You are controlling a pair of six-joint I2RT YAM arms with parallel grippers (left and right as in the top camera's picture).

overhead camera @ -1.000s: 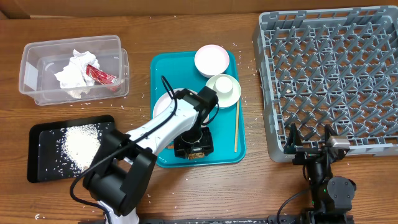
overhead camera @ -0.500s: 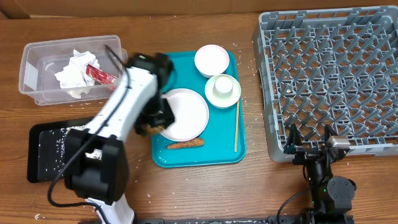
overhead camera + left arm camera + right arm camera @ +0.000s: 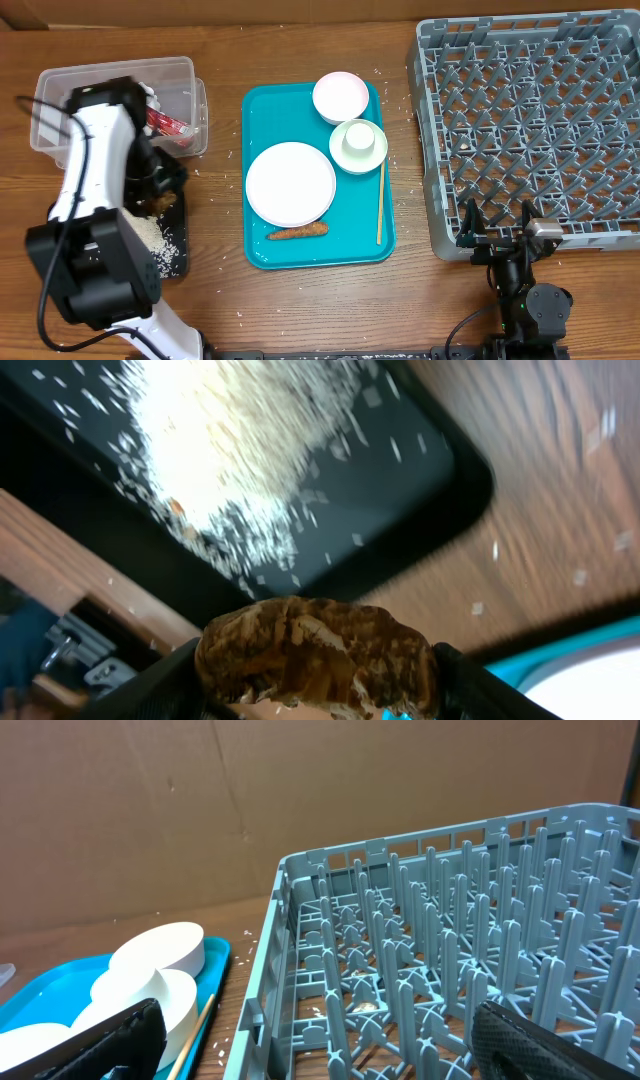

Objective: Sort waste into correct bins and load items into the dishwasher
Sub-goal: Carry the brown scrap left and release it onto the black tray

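Observation:
My left gripper (image 3: 316, 678) is shut on the brown crumbly food lump (image 3: 315, 650) and holds it just above the black tray (image 3: 400, 500), near its rice pile (image 3: 240, 430). From overhead, that gripper (image 3: 153, 198) hangs over the tray's right half (image 3: 172, 255). The clear tub (image 3: 185, 80) behind it holds the red wrapper (image 3: 168, 125); my arm covers the napkin. On the teal tray (image 3: 262, 110) lie the white plate (image 3: 290, 183), pink bowl (image 3: 340, 97), pale green bowl (image 3: 358, 145) and carrot stick (image 3: 297, 232). My right gripper (image 3: 497, 222) is open at the grey dish rack's (image 3: 535, 120) front edge.
A thin wooden chopstick (image 3: 380, 205) lies along the teal tray's right side. Rice grains are scattered on the wood around both trays. In the right wrist view the rack (image 3: 450, 960) fills the right, with the bowls (image 3: 160, 950) at the left.
My left arm has swung left from the teal tray to over the black tray, carrying the brown lump. The white plate and carrot stick now show. The right arm has not moved.

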